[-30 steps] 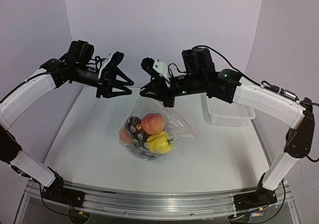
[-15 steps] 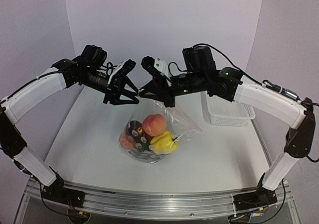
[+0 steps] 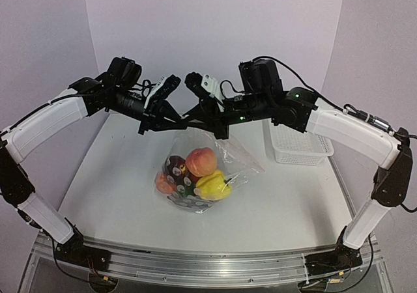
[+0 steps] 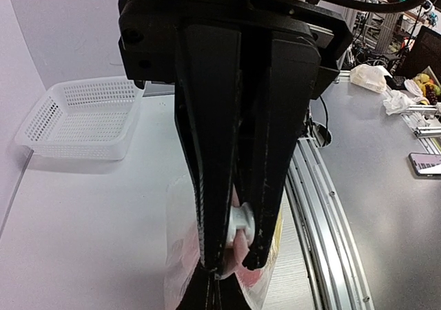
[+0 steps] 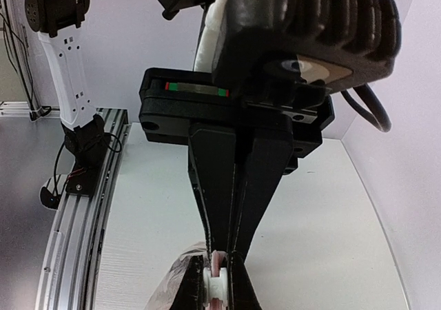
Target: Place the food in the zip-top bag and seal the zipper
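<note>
The left gripper is nearly closed, with the end of a pink strip pinched between its fingers. This strip is judged to be the thin press-seal zipper.

Near the middle of the bench, the clear, flexible, dot-printed zip-top bag is held up by its mouth. The food, small toy fruits and vegetables in peach, yellow and dark colours, is bunched at the bottom of the bag.

The right gripper is clamped tight on the same edge, just beside the left.

A white perforated plastic basket stands toward the far right corner.

The film is judged soft and slippery, and the load bottom-heavy. Hold is best taken on the stiffer zipper strip.
</note>
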`<state>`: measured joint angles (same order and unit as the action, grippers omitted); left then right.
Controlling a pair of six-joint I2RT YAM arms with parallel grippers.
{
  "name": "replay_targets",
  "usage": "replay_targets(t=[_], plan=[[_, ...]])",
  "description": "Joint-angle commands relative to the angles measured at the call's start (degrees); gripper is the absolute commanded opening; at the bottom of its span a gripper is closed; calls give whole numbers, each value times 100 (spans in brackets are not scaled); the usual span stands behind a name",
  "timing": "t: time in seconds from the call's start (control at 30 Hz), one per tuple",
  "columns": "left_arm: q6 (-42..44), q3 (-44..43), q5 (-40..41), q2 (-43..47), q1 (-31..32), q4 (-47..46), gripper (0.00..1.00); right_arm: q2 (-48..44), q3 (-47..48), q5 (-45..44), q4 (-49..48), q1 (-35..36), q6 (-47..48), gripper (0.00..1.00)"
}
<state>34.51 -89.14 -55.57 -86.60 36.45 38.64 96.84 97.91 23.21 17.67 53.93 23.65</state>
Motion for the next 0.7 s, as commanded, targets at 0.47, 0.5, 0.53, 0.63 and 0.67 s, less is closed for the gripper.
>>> replay_targets(t=[0.47,0.5,0.53,0.63,0.67], plan=[[221,263,631,849,-35,-745,0,-578,-3,-624,630,-198,-139,0],[216,221,573,846,-59,-721,0,-590,1,-609,686,-223,-132,0],[214,184,514,840,-81,-677,0,-595,8,-587,758,-249,-115,0],[231,133,487,842,-106,-647,0,-606,-9,-433,931,-320,-78,0],[246,121,490,842,-119,-647,0,-611,-13,-379,962,-344,-91,0]])
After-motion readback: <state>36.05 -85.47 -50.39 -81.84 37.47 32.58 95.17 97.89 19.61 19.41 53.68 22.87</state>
